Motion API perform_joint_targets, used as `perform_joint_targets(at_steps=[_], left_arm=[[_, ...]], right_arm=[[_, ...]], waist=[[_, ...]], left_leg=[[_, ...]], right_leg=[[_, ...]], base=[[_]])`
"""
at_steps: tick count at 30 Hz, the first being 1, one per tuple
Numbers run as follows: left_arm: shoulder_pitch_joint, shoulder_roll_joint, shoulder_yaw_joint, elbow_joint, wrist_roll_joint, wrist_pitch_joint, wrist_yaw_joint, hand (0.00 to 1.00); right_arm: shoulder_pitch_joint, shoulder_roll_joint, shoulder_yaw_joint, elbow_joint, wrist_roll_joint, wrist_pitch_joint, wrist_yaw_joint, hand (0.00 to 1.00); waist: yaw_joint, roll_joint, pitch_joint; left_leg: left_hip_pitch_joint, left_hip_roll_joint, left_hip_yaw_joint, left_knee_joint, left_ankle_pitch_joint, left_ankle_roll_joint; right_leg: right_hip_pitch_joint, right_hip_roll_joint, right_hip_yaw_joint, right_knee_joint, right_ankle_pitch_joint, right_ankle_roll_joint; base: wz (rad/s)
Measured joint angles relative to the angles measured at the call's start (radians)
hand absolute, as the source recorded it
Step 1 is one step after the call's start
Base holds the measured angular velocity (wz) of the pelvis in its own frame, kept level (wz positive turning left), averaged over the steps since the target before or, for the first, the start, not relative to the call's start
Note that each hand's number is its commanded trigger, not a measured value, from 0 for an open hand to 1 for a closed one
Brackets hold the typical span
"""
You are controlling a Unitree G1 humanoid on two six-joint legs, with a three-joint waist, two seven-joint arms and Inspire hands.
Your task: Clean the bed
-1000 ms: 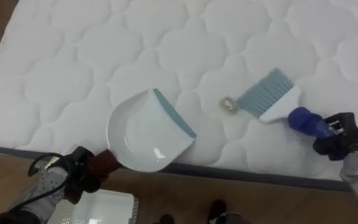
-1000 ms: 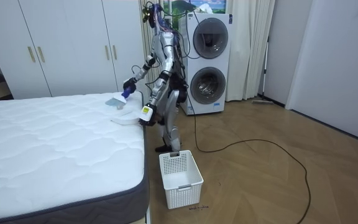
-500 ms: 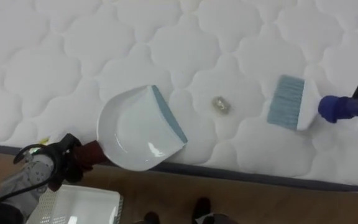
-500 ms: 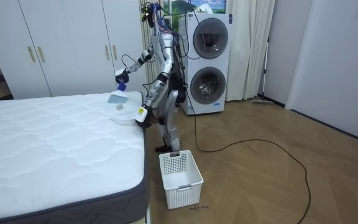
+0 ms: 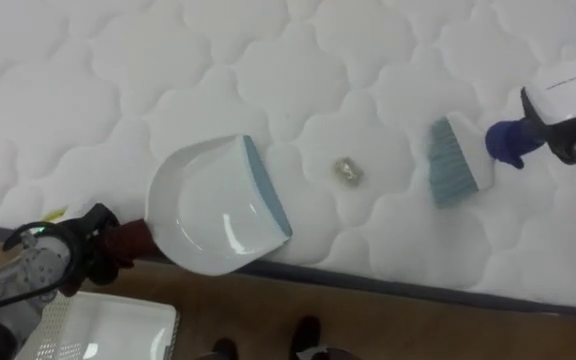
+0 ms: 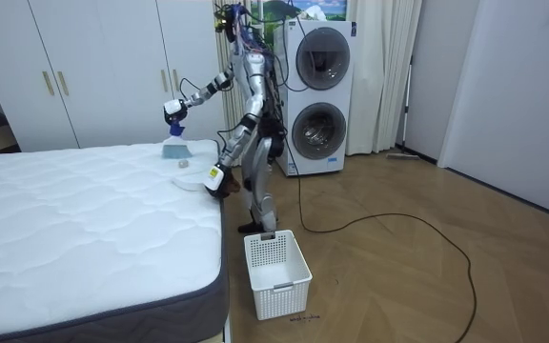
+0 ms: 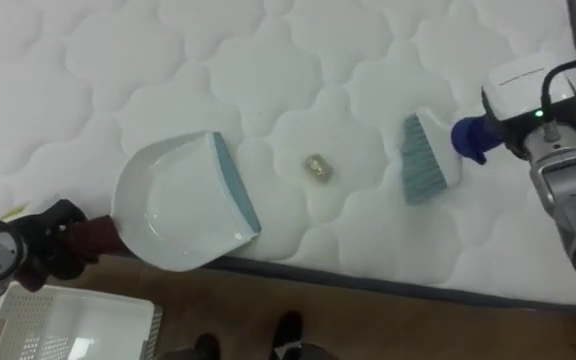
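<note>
A small scrap (image 5: 346, 172) lay on the quilted bed (image 5: 118, 80), between the dustpan (image 5: 213, 205) and the brush (image 5: 453, 160), touching neither. The left hand (image 5: 73, 255) was curled round the dustpan's handle at the bed's edge. The right hand (image 5: 566, 95) clasped the brush's blue handle.

Room: white wardrobe doors (image 6: 93, 76) with slim gold handles along the back wall. Two front-loading washing machines (image 6: 322, 100) stacked just beside them, a pale curtain (image 6: 384, 76) next. Plain light wall (image 6: 522, 95) at the room view's right. Wood-plank floor (image 6: 427, 276). White quilted bed (image 6: 65, 229) at the room view's left. Lighting even.
</note>
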State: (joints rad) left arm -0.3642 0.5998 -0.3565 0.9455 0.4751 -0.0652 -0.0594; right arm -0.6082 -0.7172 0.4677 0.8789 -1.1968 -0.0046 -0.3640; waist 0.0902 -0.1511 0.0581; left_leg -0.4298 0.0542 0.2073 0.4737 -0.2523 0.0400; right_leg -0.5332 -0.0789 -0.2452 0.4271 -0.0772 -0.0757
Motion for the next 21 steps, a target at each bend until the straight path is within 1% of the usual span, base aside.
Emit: perform_joint_targets(at_steps=[1,2,4,6,7,9,12,14,15,18,21], left_arm=[[0.0,0.001,-0.001,0.001,0.0,0.0,0.0,1.0],[0.002,0.003,-0.001,0.004,0.0,-0.001,0.0,1.0],[0.003,0.005,0.0,0.004,-0.001,-0.003,0.0,1.0],[0.003,0.005,0.0,0.004,0.0,-0.013,0.0,1.0],[0.003,0.005,0.0,0.004,0.0,-0.014,0.0,1.0],[0.005,0.004,0.0,0.005,0.0,-0.019,0.001,1.0],[0.011,0.004,0.001,0.004,0.0,-0.029,0.009,1.0],[0.011,0.004,0.002,0.004,0.0,-0.029,0.011,1.0],[0.012,0.004,0.002,0.004,0.0,-0.029,0.012,1.0],[0.012,0.001,0.001,0.003,0.0,-0.031,0.012,1.0],[0.012,-0.004,0.001,0.004,0.0,-0.031,0.012,1.0]], right_arm=[[0.0,0.0,0.005,-0.015,0.001,0.001,0.002,1.0],[0.001,0.0,0.024,-0.043,0.011,0.002,0.008,1.0],[0.002,0.001,0.033,-0.092,0.018,0.0,0.027,1.0],[0.003,0.012,0.046,-0.137,0.024,-0.008,0.046,1.0],[0.003,0.017,0.051,-0.142,0.025,-0.01,0.049,1.0],[0.004,0.029,0.063,-0.152,0.038,-0.029,0.059,1.0],[0.007,0.039,0.062,-0.154,0.071,-0.029,0.08,1.0],[0.007,0.046,0.062,-0.164,0.09,-0.03,0.101,1.0],[0.007,0.046,0.062,-0.182,0.093,-0.031,0.119,1.0],[0.01,0.047,0.062,-0.205,0.11,-0.041,0.144,1.0],[0.022,0.048,0.062,-0.231,0.135,-0.051,0.177,1.0]], waist=[[0.0,0.0,0.0],[0.001,0.0,0.0],[0.001,0.0,0.0001],[0.001,0.001,0.0003],[0.001,0.001,0.0004],[0.002,0.002,0.0008],[0.004,0.006,0.003],[0.004,0.008,0.0028],[0.005,0.013,0.0038],[0.007,0.023,0.0021],[0.021,0.033,0.0005]], left_leg=[[0.002,0.001,0.001,-0.003,0.0,0.0],[0.008,0.004,0.003,-0.007,0.0,-0.001],[0.007,0.009,0.003,-0.005,-0.002,-0.004],[0.004,0.016,0.003,0.006,-0.004,-0.007],[0.003,0.018,0.003,0.009,-0.005,-0.008],[0.004,0.02,0.002,0.01,-0.007,-0.008],[0.004,0.02,0.003,0.003,-0.012,-0.009],[0.002,0.021,0.006,0.003,-0.016,-0.009],[0.002,0.021,0.008,0.003,-0.016,-0.009],[0.004,0.02,0.008,0.002,-0.015,-0.009],[0.01,0.019,0.011,-0.004,-0.014,-0.01]], right_leg=[[0.002,0.002,0.001,-0.002,0.0,0.0],[0.009,0.009,0.0,-0.014,0.004,-0.001],[0.01,0.012,0.001,-0.017,0.005,-0.003],[0.012,0.016,0.0,-0.015,0.006,-0.004],[0.013,0.017,-0.001,-0.015,0.006,-0.004],[0.015,0.018,-0.003,-0.014,0.006,-0.005],[0.014,0.018,-0.004,-0.014,0.006,-0.005],[0.011,0.019,-0.003,-0.014,0.006,-0.005],[0.01,0.018,-0.002,-0.014,0.007,-0.005],[0.01,0.019,0.001,-0.012,0.007,-0.005],[0.009,0.021,0.007,-0.011,0.007,-0.006]], base=[[-0.07],[-0.07],[-0.05],[0.0],[0.0],[0.0],[0.0],[-0.02],[-0.04],[-0.01],[-0.06]])
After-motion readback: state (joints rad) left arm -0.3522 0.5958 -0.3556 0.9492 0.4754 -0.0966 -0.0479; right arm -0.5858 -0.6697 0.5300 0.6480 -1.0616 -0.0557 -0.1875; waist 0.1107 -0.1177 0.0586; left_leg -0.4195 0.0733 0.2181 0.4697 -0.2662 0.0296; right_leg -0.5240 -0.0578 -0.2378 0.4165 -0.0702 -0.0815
